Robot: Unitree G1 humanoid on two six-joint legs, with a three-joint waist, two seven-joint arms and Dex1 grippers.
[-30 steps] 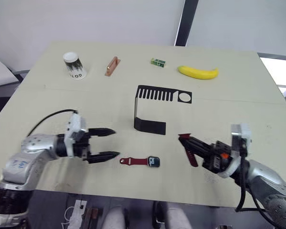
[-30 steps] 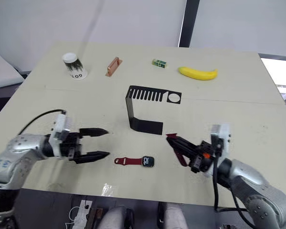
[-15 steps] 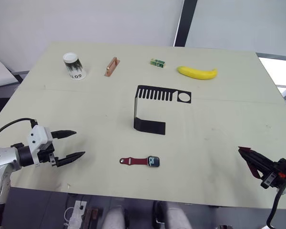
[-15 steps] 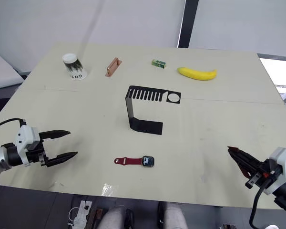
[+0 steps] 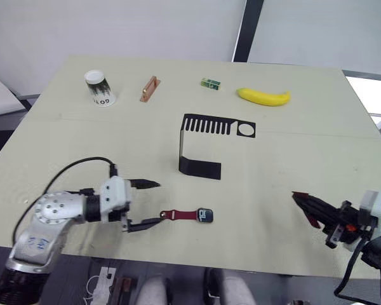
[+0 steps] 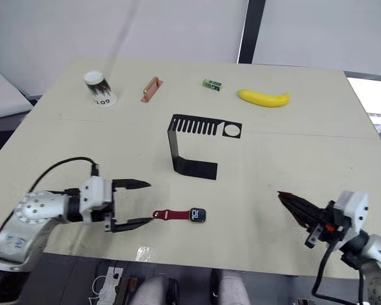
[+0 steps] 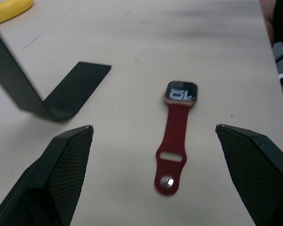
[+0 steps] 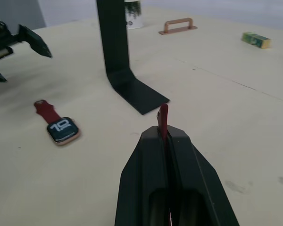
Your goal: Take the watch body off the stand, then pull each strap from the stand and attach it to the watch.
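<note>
Now on the second-strap step: watch body point(image 5: 205, 215) flat on the surface point(image 5: 292, 159), one strap point(image 5: 178, 215) attached, left gripper point(image 5: 149, 203) spread wide beside it, right gripper point(image 5: 303, 202) clamping the other strap point(image 8: 163, 121); next, probably bringing it to the body's free end.

Dark-red strap point(image 7: 175, 141) — black stand point(image 5: 203, 147)

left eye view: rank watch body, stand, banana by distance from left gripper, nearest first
1. watch body, just to the right of the left gripper, on the table's near part.
2. stand, farther back, mid-table.
3. banana, far side, toward the right.
</note>
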